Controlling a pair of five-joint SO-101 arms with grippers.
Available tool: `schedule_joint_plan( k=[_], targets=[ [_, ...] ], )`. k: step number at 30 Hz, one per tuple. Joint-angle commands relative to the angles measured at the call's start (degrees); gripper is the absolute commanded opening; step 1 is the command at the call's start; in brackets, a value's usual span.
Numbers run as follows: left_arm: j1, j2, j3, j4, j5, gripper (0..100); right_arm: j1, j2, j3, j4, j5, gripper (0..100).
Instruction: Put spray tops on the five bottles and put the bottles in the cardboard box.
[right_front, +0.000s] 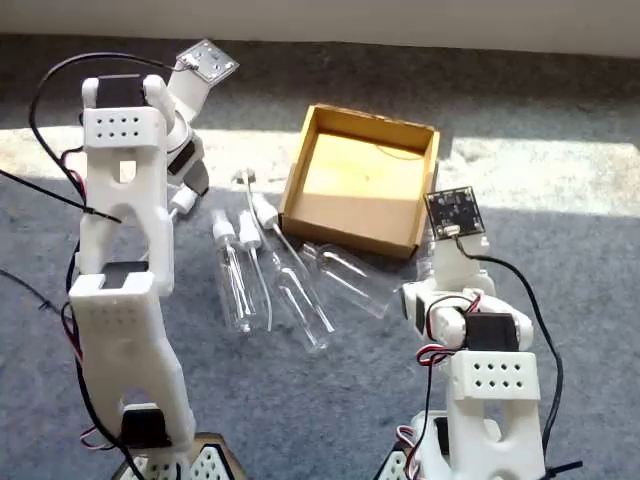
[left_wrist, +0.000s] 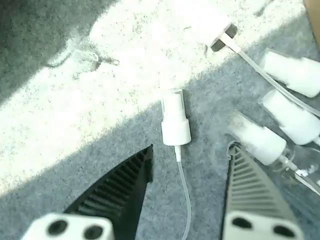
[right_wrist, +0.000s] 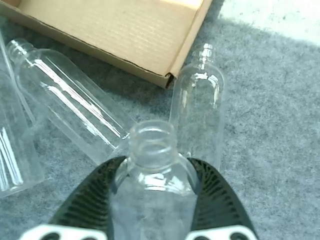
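Carpet of coarse grey covers the desk (right_front: 570, 300) in the high view, and on it we see the open brown cardboard box (right_front: 350, 232). Just in front of it clear plastic bottles (right_front: 240, 285) lie in a fan, with some loose white tops. Where they overlap we cannot count them surely.

From the left wrist we find the left hand (left_wrist: 191, 147) part open, its black ribbed fingers (left_wrist: 125, 185) apart. Between them lies a loose white spray top (left_wrist: 175, 122) with a thin dip tube, touching neither finger. More loose spray tops (left_wrist: 295, 117) beside one finger are cut off at the edge. Another loose top (left_wrist: 223, 37) lies farther off, partly lost in glare.

From the right wrist we see the right hand (right_wrist: 156, 161) pinching an uncapped clear bottle (right_wrist: 152, 185) just below its open neck, its body cut off. Beyond it lie a long uncapped bottle (right_wrist: 70, 100) and another uncapped bottle (right_wrist: 197, 105), the latter beside the box's corner.
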Motion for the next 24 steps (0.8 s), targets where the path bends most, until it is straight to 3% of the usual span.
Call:
schedule_joint_plan(
  k=[1,9,17,24],
  targets=[
    [-0.4,11.2,-14.8,-1.4,0.5,22,-0.4,-1.2,-0.2,-1.0,-0.6,0.5],
    [-0.9,28.8,-29.8,-0.9,0.5,22,-0.4,-1.2,-0.1,-1.0,-0.6,0.5],
    [-2.9,36.2,-36.2,-0.9,0.5,21,-4.4,-1.3,-0.1,-0.3,-0.6,0.5],
    [-5.2,36.5,-36.1,3.6,0.3,2,-4.8,-1.3,-0.4,0.6,-0.6,0.5]
  ],
)
